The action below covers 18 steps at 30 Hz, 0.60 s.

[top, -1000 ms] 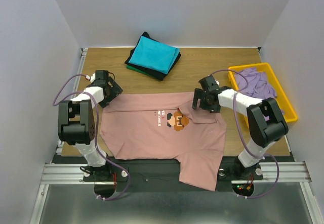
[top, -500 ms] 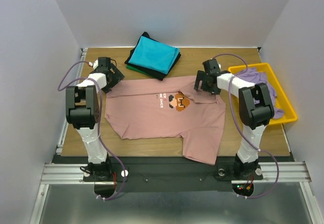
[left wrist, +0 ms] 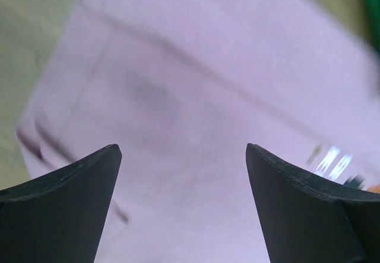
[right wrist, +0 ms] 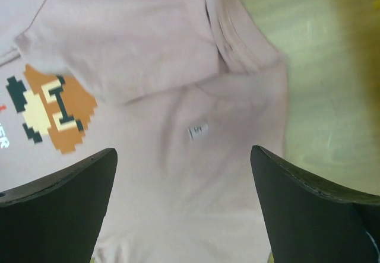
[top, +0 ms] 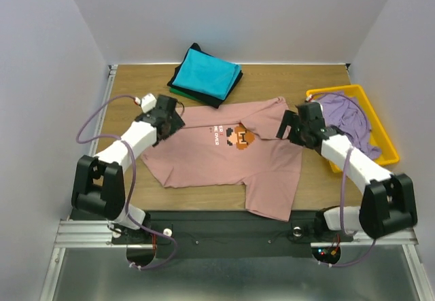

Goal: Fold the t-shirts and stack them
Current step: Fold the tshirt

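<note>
The dusty-pink t-shirt (top: pixel 217 158) lies spread on the table, its brown pixel print (top: pixel 238 137) facing up and a flap folded over at its far right (top: pixel 270 109). My left gripper (top: pixel 170 119) hovers open and empty over the shirt's left shoulder, and its wrist view (left wrist: pixel 183 156) shows only pink cloth between the fingers. My right gripper (top: pixel 290 126) hovers open and empty over the right shoulder (right wrist: pixel 183 156), near the print (right wrist: pixel 50 105) and a small label (right wrist: pixel 198 131). A folded stack with the turquoise shirt (top: pixel 206 72) on top sits at the back, with black and green edges under it.
A yellow plastic tray (top: pixel 338 90) stands at the right edge with a crumpled lavender shirt (top: pixel 343 109) in it, close to my right arm. The pink shirt's lower right sleeve (top: pixel 272 196) reaches the table's near edge. Bare wood (right wrist: pixel 320 97) shows to the right of the shirt.
Both grippers dragged the pink shirt away from the near edge, then rose over its shoulders. A flap at the far right now lies folded over.
</note>
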Each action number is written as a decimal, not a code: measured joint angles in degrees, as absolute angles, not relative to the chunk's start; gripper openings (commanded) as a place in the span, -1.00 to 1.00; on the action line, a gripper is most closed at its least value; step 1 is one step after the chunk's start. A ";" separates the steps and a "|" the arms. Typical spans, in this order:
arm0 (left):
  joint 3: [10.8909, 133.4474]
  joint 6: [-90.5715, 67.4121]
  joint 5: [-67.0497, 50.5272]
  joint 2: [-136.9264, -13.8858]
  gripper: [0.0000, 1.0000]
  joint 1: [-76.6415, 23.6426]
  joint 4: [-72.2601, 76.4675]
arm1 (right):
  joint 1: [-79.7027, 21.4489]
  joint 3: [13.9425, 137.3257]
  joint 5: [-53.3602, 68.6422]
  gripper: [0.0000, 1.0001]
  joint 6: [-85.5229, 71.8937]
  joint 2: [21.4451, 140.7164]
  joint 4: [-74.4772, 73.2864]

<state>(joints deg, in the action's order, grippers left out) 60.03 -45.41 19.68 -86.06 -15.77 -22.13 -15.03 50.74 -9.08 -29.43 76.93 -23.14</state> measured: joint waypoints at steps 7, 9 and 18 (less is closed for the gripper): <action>46.13 -54.04 21.80 -79.77 0.82 -28.51 -30.92 | -15.00 39.64 -8.97 1.00 -33.10 65.43 -23.97; 43.42 -56.25 22.15 -77.87 0.74 -30.00 -33.32 | -15.00 38.30 -8.93 1.00 -33.41 63.61 -24.12; 39.75 -59.57 23.83 -76.44 0.58 -30.04 -35.18 | -15.00 37.56 -8.97 1.00 -33.52 59.66 -24.01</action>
